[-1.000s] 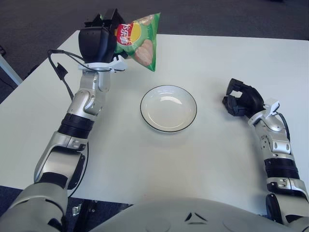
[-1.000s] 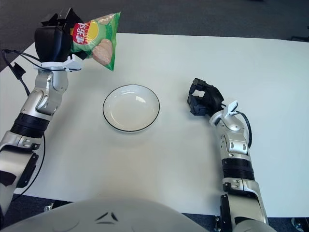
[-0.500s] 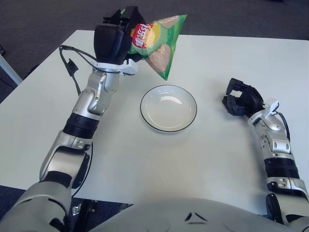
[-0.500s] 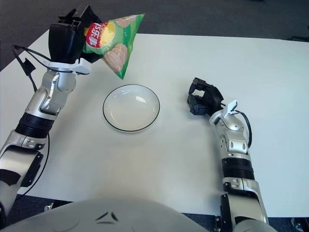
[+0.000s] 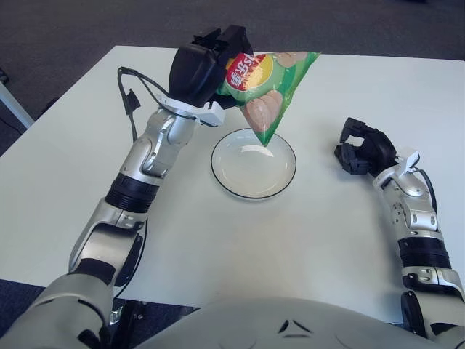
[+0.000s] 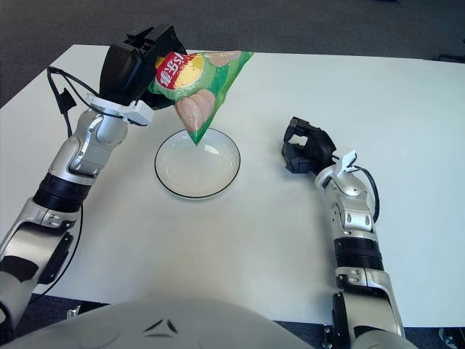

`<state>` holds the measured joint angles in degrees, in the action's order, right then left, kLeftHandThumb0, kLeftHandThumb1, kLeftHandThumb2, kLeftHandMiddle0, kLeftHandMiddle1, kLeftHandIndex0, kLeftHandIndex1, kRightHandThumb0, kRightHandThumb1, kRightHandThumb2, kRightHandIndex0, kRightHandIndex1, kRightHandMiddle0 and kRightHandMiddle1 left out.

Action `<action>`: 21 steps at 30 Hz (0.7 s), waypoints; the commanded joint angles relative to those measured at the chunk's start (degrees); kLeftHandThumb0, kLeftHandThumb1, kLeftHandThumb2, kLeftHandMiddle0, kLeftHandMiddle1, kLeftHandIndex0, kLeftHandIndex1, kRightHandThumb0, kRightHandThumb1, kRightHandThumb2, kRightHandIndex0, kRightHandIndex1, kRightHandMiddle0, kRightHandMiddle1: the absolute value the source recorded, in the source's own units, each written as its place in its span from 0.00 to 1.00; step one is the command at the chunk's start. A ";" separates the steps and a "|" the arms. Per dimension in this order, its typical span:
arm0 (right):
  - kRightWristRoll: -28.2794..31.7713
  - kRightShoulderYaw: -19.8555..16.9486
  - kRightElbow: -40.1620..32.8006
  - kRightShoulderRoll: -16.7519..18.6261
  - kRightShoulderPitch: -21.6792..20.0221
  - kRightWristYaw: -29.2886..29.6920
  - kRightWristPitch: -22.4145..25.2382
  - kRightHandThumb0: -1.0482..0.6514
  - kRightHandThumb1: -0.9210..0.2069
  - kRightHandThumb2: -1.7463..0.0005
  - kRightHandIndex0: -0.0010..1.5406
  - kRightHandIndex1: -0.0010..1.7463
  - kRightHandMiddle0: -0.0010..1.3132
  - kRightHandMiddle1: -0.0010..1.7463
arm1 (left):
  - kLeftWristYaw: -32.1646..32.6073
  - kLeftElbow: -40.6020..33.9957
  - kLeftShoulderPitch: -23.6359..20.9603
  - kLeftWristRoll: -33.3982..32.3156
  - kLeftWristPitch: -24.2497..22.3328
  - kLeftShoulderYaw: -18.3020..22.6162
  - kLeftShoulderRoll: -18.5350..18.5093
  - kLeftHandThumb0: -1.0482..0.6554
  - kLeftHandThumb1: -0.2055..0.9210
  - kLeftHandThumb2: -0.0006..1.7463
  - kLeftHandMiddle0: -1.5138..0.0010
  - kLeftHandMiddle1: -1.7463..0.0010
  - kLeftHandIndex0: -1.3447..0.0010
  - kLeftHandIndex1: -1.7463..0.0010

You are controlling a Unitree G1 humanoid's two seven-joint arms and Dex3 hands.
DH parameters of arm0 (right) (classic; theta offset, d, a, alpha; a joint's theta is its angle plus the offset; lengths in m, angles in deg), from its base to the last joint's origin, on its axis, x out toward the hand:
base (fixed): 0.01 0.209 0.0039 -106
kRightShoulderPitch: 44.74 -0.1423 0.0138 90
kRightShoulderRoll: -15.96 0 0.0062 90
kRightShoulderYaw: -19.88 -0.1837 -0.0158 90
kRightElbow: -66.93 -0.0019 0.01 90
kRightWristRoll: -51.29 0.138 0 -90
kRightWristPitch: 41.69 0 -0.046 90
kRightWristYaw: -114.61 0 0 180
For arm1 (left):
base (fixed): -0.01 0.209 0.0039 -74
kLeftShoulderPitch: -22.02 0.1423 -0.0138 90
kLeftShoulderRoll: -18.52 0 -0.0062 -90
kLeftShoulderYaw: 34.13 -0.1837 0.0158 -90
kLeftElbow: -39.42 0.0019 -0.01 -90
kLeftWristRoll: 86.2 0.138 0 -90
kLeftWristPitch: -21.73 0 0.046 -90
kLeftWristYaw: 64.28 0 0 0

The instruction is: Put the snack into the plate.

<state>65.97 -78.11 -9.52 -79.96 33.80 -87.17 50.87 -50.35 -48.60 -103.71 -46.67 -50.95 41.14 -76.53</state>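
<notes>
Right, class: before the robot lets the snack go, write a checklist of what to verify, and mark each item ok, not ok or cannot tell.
1. Left hand grips the snack bag: ok.
2. Bag's lower corner shows over the plate: ok.
3. Plate holds nothing else: ok.
4. Bag low enough to release without bouncing out: cannot tell; height above the plate is unclear.
5. Right hand shows to the right of the plate, away from the drop: ok.
6. Plate stands well inside the table edges: ok.
</notes>
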 commanded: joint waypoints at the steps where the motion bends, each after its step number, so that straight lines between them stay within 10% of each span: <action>1: -2.46 2.45 3.07 0.58 4.37 -0.30 5.04 0.34 0.52 0.26 0.84 1.00 0.46 1.00 | -1.71 0.32 0.63 -0.01 2.32 -1.66 0.40 0.61 0.13 0.99 0.41 0.02 0.50 0.00; 21: -2.56 2.95 2.21 0.89 4.67 0.92 5.51 0.34 0.52 0.26 0.83 1.00 0.46 1.00 | -2.72 4.58 2.91 0.00 6.56 -3.42 3.88 0.61 0.13 1.00 0.41 0.01 0.50 0.00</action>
<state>65.94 -77.58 -10.17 -79.98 34.04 -86.35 50.95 -52.20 -44.83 -101.65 -46.67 -44.98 38.49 -73.00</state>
